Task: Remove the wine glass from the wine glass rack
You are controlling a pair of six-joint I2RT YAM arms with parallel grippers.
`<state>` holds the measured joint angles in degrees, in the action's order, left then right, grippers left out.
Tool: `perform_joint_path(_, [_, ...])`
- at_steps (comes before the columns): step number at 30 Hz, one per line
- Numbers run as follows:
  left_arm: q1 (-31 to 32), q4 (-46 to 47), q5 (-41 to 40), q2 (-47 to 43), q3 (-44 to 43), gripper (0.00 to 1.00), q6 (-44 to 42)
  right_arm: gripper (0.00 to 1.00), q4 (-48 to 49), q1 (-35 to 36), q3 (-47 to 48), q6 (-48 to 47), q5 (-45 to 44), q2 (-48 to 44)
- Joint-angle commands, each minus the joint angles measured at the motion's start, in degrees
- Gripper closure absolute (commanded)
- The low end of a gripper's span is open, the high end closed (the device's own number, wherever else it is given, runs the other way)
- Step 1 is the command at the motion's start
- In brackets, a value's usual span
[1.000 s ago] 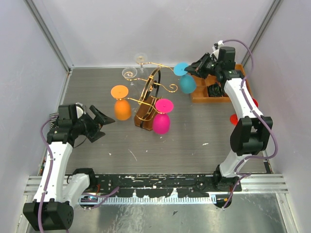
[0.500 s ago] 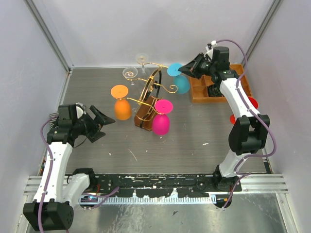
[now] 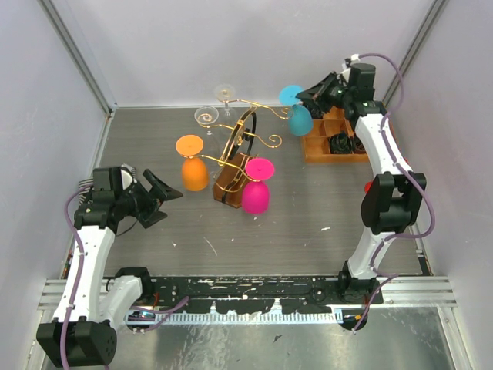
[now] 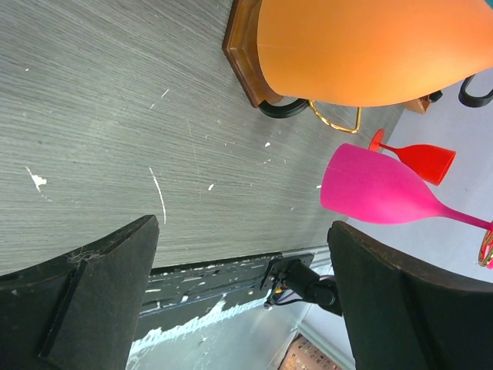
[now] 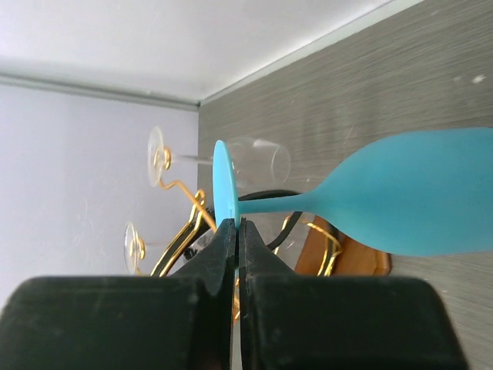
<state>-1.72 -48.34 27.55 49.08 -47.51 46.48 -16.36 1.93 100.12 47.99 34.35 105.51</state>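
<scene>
The wine glass rack (image 3: 235, 158) is found at the table's middle, and the teal wine glass (image 3: 299, 121) is held at its two o'clock, apart from the gold scrolled arms. The glass is pinched by its foot in the clamped right gripper (image 5: 236, 225), while the left gripper (image 4: 243, 293) is seen spread wide and empty at the rack's eight o'clock. The removal is judged nearly complete; a steady carry to bare table and a gentle release are called for next.

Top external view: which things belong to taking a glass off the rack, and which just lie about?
Job: gold curly-wire wine glass rack; teal wine glass; right pincer holding it.
Lying about: orange compartmented wooden tray; red wine glass.
</scene>
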Motion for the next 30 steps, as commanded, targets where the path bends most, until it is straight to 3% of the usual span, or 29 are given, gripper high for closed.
perform_joint_path(1, [0.03,-1.1,1.35,-0.85,-0.92,0.02,-1.22,0.99,2.05,-4.43,0.52,-1.15,-0.02,-4.38])
perform_joint_path(9, [0.0,-0.44,2.13,-0.7,-0.63,0.02,-0.86,0.99,-14.46,-6.35,0.95,-20.54,-6.86,-13.3])
perform_joint_path(14, [0.0,-0.9,2.22,-1.26,-0.62,0.01,-1.04,0.99,-24.99,-4.51,0.13,-33.21,-21.02,-21.0])
perform_joint_path(18, [0.01,-0.11,3.23,-1.44,-0.08,0.01,-0.28,0.99,-30.14,1.87,-1.15,-39.14,-36.68,-26.68])
perform_joint_path(23, [0.04,-0.67,3.39,-2.0,-0.64,0.01,-0.25,0.99,-42.08,9.3,-2.36,-36.37,-58.26,-28.94])
perform_joint_path(30, [0.0,0.03,4.2,-2.97,0.66,0.01,0.64,0.99,-53.52,13.49,-15.08,-24.95,-80.7,-32.38])
